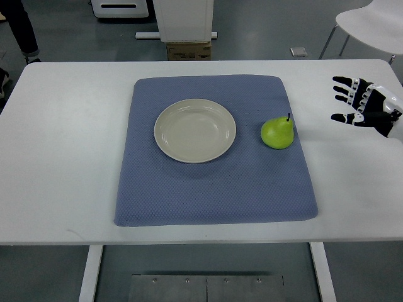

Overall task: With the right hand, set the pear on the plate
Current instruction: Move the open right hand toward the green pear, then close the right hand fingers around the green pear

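A green pear [278, 133] with a dark stem lies on the blue mat [214, 189], just right of the plate. The cream round plate [195, 130] sits near the mat's middle and holds nothing. My right hand [356, 104] comes in from the right edge over the white table, black and white, fingers spread and holding nothing. It is to the right of the pear, apart from it, beyond the mat's edge. My left arm does not show.
The white table [63, 157] carries the mat. Beyond its far edge stand a white cabinet base [184, 22] with a cardboard box, a white chair [371, 25] at the top right, and a person's leg [22, 28] at the top left.
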